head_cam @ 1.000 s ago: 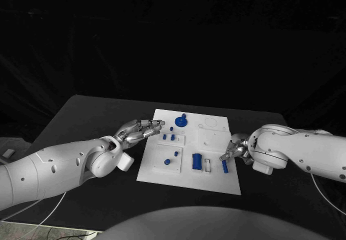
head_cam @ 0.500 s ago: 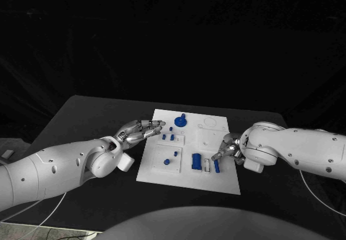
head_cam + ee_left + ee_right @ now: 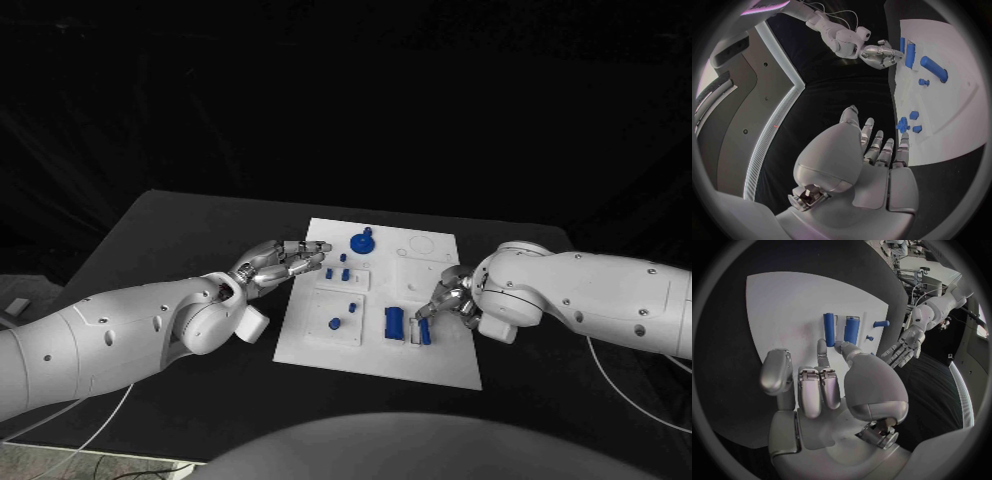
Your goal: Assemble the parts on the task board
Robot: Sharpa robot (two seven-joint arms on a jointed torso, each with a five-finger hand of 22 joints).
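Observation:
The white task board (image 3: 378, 352) lies mid-table. My right hand (image 3: 444, 303) is over its right part and pinches one end of a slim blue bar (image 3: 424, 332) between thumb and a finger. In the right wrist view the bar (image 3: 829, 329) lies along the board beside a narrow slot, with a thicker blue block (image 3: 852, 330) on the slot's other side. My left hand (image 3: 281, 260) hovers at the board's left edge with straight fingers and holds nothing. A blue knob (image 3: 361, 241) stands at the board's far edge, and small blue pieces (image 3: 336, 272) sit by the left hand.
Another small blue piece (image 3: 335, 323) sits on a raised square plate at the board's near left. The black table (image 3: 173, 240) has free room on both sides of the board. In the left wrist view the board (image 3: 954, 115) runs past the fingertips.
My right hand has moved left across the board, carrying the blue bar toward the slot next to the blue block. The left hand has stayed in place.

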